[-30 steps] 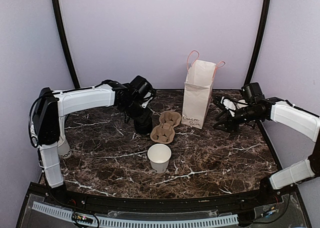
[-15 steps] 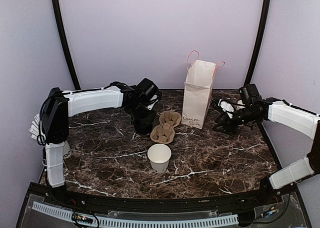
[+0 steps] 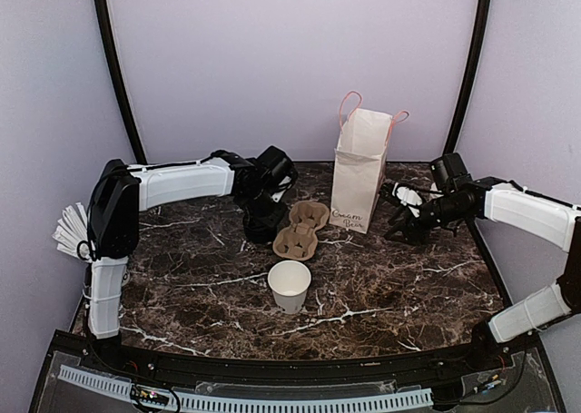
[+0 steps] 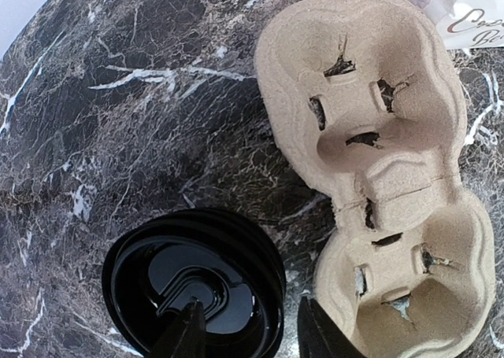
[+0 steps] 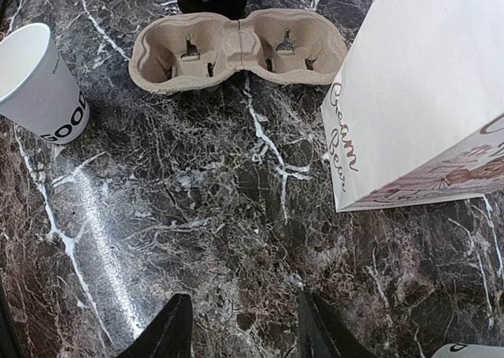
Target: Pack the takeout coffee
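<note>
We see a counter (image 3: 182,277) of dark brown marble-look stone w/ white veins all over it. It is glossy: the right wrist view catches a pale streak of glare. Its near edge curves, w/ a black frame and a white slotted strip (image 3: 272,402) below it. Plain pale lilac walls (image 3: 290,59) close the left, far and right sides, and two black poles (image 3: 113,68) bow up from the far corners.

The coffee (image 4: 189,287) stands on the counter far of ctr, a bit to the left, just beside the left end of the pulp carrier (image 4: 378,138), w/ a sliver of stone btwn them. It is in neither the carrier nor the bag. In the top view the left gripper (image 4: 250,315) hides most of it. The jaws are part-way apart: one finger (image 4: 187,338) shows over the black lid, the other (image 4: 319,338) just right of the rim. They do not grip it.

The carrier lies at a slant btwn coffee and bag (image 3: 359,172). The bag stands upright at the far side, right of ctr, w/ pink handles and brown script. A lidless white cup (image 3: 290,286) stands upright near of the carrier, apart from it.

The right gripper (image 5: 244,303) hangs over bare stone just right of the bag, jaws apart w/ nothing btwn them. White straws (image 3: 68,227) fan out at the left edge behind the left arm.
</note>
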### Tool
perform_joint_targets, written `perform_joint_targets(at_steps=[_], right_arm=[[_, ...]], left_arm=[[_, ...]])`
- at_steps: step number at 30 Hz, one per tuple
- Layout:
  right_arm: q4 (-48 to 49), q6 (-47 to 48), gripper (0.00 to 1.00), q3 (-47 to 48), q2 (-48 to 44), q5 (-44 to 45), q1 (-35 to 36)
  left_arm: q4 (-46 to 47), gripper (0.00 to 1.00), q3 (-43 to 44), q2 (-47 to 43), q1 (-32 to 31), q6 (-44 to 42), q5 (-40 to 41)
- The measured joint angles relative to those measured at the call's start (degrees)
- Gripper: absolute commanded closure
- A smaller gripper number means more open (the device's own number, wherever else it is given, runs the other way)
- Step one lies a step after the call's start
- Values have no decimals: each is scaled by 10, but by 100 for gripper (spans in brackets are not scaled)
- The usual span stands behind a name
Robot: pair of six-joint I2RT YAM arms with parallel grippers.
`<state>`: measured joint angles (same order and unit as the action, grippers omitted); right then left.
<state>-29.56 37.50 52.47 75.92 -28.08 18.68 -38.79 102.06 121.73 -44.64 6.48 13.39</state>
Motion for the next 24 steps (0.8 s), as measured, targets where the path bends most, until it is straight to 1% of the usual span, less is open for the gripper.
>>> perform_joint_targets(at_steps=[9,11,13,16,19,24], right_arm=[[-1,0,52,0,0,9,1],[-2,1,53,0,0,9,1],[-3,1,53,0,0,10,1],[-3,2,53,0,0,10,1],[-3,2,53,0,0,10,1],[-3,2,53,0,0,12,1]], left_arm=[[-16,61,24,27,0,0,0],[-21,66,28,34,0,0,0],[-24,73,29,37,0,0,1],[-39,76,35,39,0,-1,7],[-56,82,52,40,0,-2,13],[-78,83,85,40,-1,-3,23]])
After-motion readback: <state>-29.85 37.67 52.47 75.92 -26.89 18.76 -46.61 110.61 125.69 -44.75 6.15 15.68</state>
